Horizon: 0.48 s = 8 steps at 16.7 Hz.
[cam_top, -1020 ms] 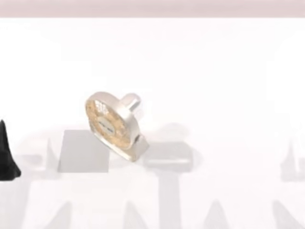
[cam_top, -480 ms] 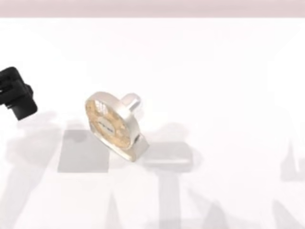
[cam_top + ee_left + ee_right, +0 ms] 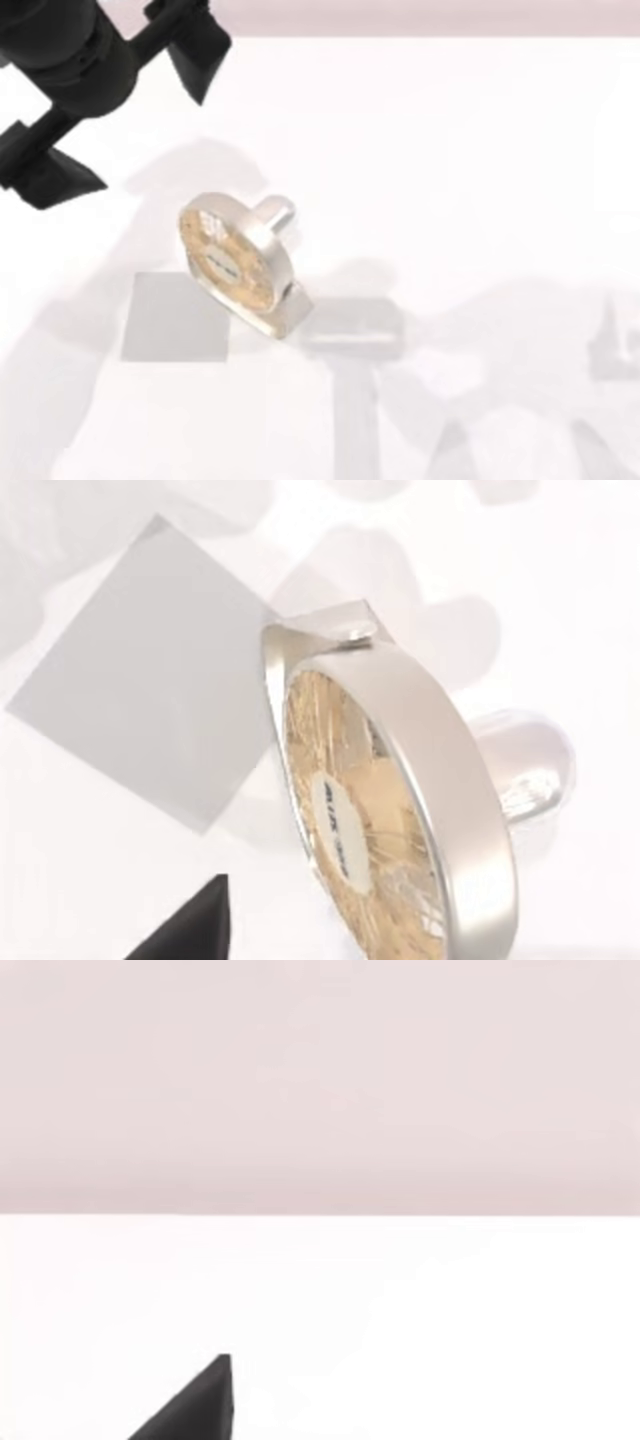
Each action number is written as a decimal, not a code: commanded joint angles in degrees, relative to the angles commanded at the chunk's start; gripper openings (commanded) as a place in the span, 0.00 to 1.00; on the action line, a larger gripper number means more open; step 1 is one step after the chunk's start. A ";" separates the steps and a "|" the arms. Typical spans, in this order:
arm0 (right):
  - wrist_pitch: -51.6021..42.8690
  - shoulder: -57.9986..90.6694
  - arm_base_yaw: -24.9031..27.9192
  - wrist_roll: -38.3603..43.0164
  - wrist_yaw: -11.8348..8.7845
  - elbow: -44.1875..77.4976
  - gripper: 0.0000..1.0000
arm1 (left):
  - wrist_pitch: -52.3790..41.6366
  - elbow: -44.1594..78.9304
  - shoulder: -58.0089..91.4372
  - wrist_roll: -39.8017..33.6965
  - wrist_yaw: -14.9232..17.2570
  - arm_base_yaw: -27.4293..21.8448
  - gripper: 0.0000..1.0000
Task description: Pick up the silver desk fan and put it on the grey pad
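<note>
The silver desk fan (image 3: 240, 265) stands tilted on the white table, its golden-tan grille facing left and front and its rear stub (image 3: 272, 212) pointing back right. The grey pad (image 3: 172, 318) lies flat just left of the fan, whose lower edge overlaps the pad's right side in the top view. My left gripper (image 3: 150, 135) hovers open behind and left of the fan, holding nothing. In the left wrist view the fan (image 3: 400, 800) fills the middle with the pad (image 3: 140, 700) beside it, and one dark finger (image 3: 195, 930) shows. My right gripper (image 3: 285, 1400) faces the far wall.
A blurry rounded grey shadow with a stem (image 3: 352, 328) lies right of the fan. More soft shadows cross the table's front. The table's back edge (image 3: 400, 38) runs along the top of the top view.
My left arm has swung from the table's left edge up to the back left, and its gripper now hangs spread above the table near the fan. The fan and pad have not moved.
</note>
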 joint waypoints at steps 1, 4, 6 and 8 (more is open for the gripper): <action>0.00 0.00 0.00 0.00 0.00 0.00 1.00 | -3.52 4.72 4.90 -3.27 -0.07 -1.23 1.00; 0.00 0.00 0.00 0.00 0.00 0.00 1.00 | -12.69 15.98 16.91 -11.52 -0.33 -4.25 1.00; 0.00 0.00 0.00 0.00 0.00 0.00 1.00 | -17.12 20.85 22.26 -15.43 -0.49 -5.62 1.00; 0.00 0.00 0.00 0.00 0.00 0.00 1.00 | -19.80 23.54 25.28 -17.80 -0.59 -6.42 1.00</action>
